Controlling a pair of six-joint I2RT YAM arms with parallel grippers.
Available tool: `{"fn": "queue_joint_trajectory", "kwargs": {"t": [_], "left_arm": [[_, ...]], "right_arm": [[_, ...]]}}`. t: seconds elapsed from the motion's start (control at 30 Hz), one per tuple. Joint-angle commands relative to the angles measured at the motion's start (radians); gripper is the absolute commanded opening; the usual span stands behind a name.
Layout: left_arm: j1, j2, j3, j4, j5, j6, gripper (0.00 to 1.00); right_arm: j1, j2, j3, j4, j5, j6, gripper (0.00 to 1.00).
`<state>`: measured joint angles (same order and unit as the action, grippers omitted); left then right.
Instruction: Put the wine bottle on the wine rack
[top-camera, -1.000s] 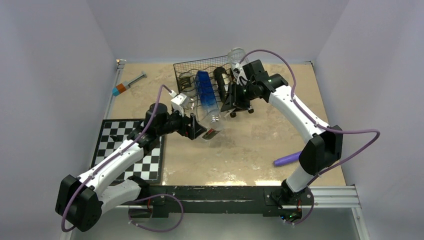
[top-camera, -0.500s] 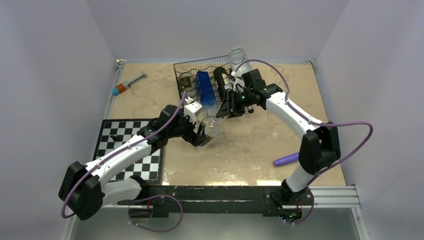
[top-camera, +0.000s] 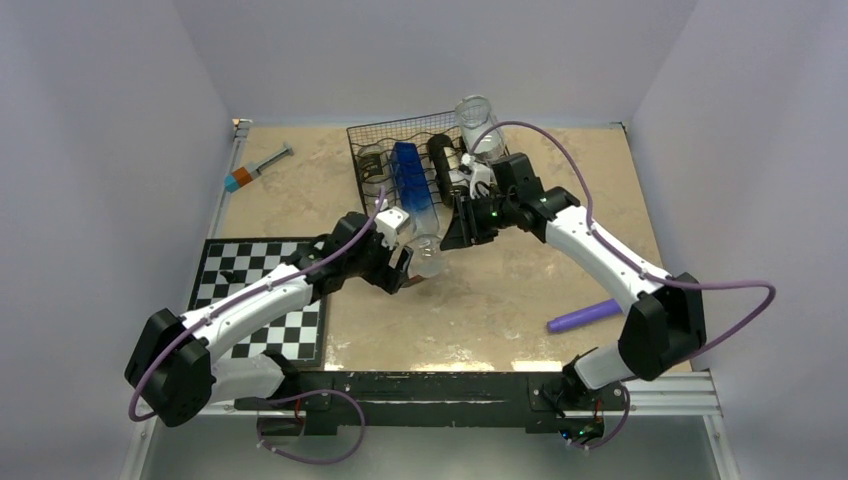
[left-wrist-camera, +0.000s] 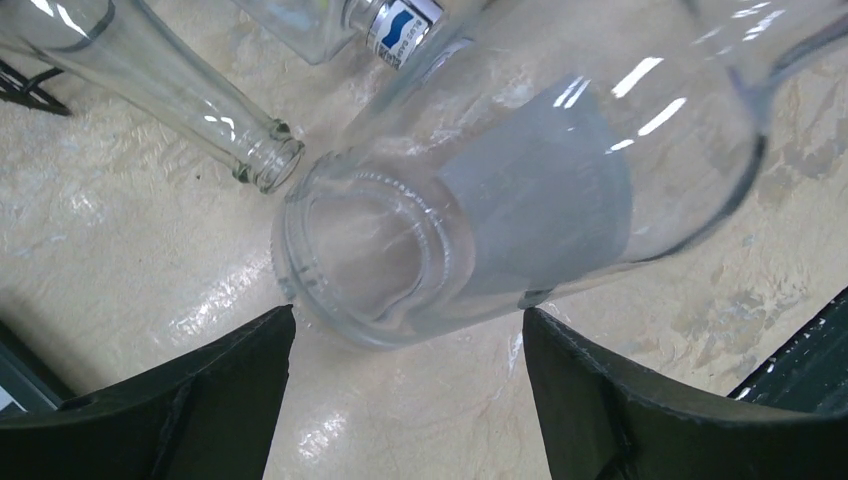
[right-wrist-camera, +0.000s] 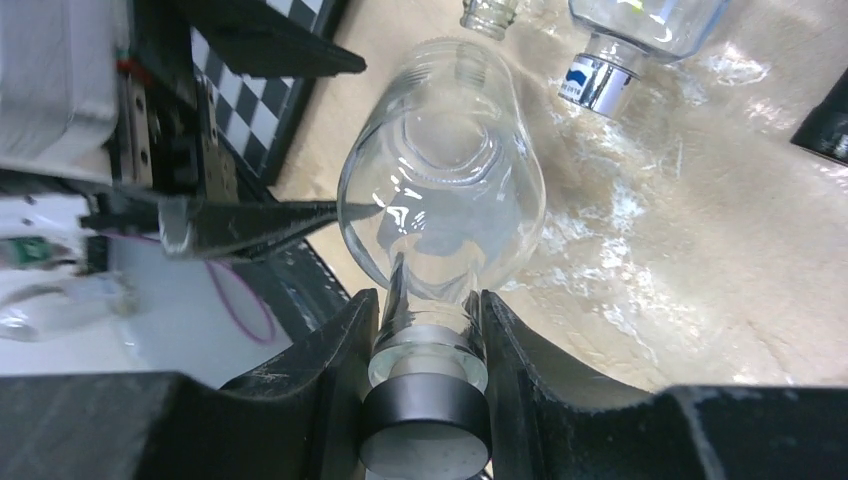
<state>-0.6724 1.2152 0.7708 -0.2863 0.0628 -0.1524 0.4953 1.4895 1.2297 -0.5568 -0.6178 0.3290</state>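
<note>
Clear wine bottle (right-wrist-camera: 440, 190) hangs slanted just in front of the wine rack (top-camera: 372, 135), not yet shelved. Right gripper (right-wrist-camera: 428, 310) clamps its neck. Left gripper (left-wrist-camera: 410, 335) stands wide around the base, no contact seen. Risk: the glass is slick and the neck hold narrow. A lopsided squeeze at the base could pivot the bottle into the blue bottle (top-camera: 408, 175) on the rack.

The left gripper (top-camera: 408, 272) moved down, jaws narrowing slightly, until it straddled the base of the wine bottle (top-camera: 431, 256) — while the right arm (top-camera: 600, 255) swung its elbow outward.
</note>
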Motion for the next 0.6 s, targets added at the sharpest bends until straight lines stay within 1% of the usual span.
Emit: {"fn": "queue_joint_trajectory", "kwargs": {"t": [0.0,0.13,0.27,0.47,0.57], "left_arm": [[0.009,0.013,0.035,0.009,-0.114,-0.018,0.87],[0.01,-0.002,0.032,0.008,-0.118,-0.025,0.87],[0.01,-0.022,0.03,0.009,-0.122,-0.032,0.87],[0.009,-0.046,0.024,0.005,-0.133,-0.048,0.87],[0.009,-0.067,0.009,0.014,-0.145,-0.066,0.88]], "right_arm": [[0.079,-0.127,-0.001,-0.059,-0.098,-0.141,0.0],[0.136,-0.138,-0.019,-0.132,-0.011,-0.223,0.0],[0.205,-0.115,-0.019,-0.193,0.101,-0.28,0.0],[0.299,-0.077,-0.021,-0.265,0.232,-0.311,0.0],[0.322,-0.078,-0.053,-0.267,0.281,-0.306,0.0]]}}
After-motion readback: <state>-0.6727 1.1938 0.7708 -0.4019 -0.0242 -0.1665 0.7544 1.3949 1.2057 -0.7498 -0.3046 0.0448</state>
